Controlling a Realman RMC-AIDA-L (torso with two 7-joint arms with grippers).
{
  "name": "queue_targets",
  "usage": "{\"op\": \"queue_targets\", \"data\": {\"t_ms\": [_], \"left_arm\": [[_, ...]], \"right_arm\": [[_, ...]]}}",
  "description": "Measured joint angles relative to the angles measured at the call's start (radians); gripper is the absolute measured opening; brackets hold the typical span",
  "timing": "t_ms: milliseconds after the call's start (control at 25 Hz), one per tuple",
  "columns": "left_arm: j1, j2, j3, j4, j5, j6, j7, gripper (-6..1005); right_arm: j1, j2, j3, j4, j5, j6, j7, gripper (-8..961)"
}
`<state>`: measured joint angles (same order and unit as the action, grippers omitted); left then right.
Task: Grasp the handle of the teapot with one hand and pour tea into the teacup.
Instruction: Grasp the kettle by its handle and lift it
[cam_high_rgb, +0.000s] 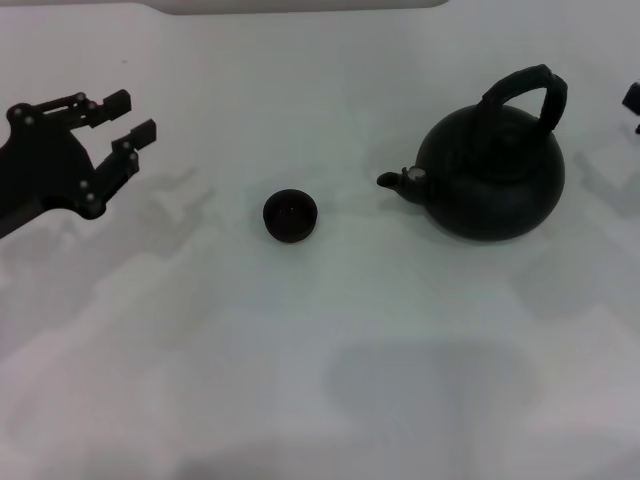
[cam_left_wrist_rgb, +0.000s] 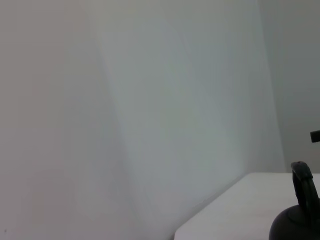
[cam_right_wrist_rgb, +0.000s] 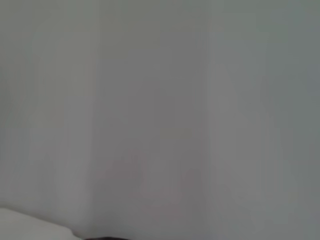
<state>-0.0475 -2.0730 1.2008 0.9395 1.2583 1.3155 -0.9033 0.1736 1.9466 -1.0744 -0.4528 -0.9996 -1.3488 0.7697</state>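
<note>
The black teapot (cam_high_rgb: 492, 178) stands upright on the white table at the right, its spout (cam_high_rgb: 395, 181) pointing left toward the teacup. Its arched handle (cam_high_rgb: 525, 90) rises over the top; part of the handle (cam_left_wrist_rgb: 305, 187) and body also shows in the left wrist view. The small black teacup (cam_high_rgb: 290, 215) sits near the table's middle, left of the spout. My left gripper (cam_high_rgb: 130, 117) hovers open at the far left, well away from the cup, holding nothing. Only a dark sliver of my right gripper (cam_high_rgb: 632, 100) shows at the right edge, beside the handle and apart from it.
The white table (cam_high_rgb: 320, 380) stretches wide in front of the cup and pot. Its far edge (cam_high_rgb: 300, 8) runs along the top of the head view. The right wrist view shows mostly a pale wall, with a bit of the white table at the bottom left and a dark sliver at the bottom edge.
</note>
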Motion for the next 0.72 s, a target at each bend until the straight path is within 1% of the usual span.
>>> {"op": "queue_targets", "data": {"t_ms": [80,200,320,440,560,640,720], "left_arm": [[0.003,0.000,0.000,-0.002,-0.020,0.000,0.010,409],[0.006,0.000,0.000,-0.021,-0.077,0.001,0.026,308],[0.005,0.002,0.000,-0.036,-0.096,0.001,0.031,349],[0.001,0.003,0.000,-0.039,-0.094,0.001,0.033,389],[-0.002,0.002,0.000,-0.041,-0.091,0.000,0.033,496],[-0.003,0.002,0.000,-0.042,-0.090,0.000,0.033,568],[-0.002,0.002,0.000,-0.042,-0.090,0.000,0.034,578]], "right_arm": [[0.000,-0.002,-0.002,-0.004,-0.028,-0.005,0.024,841],[0.003,-0.009,-0.002,-0.018,-0.112,-0.003,0.111,841],[0.013,-0.008,-0.002,-0.024,-0.178,0.001,0.165,841],[0.023,0.006,-0.001,-0.027,-0.186,0.004,0.167,841],[0.039,0.021,-0.001,-0.034,-0.192,0.024,0.161,841],[0.053,0.027,-0.001,-0.038,-0.202,0.038,0.160,841],[0.066,0.031,-0.001,-0.039,-0.208,0.050,0.160,842]]}}
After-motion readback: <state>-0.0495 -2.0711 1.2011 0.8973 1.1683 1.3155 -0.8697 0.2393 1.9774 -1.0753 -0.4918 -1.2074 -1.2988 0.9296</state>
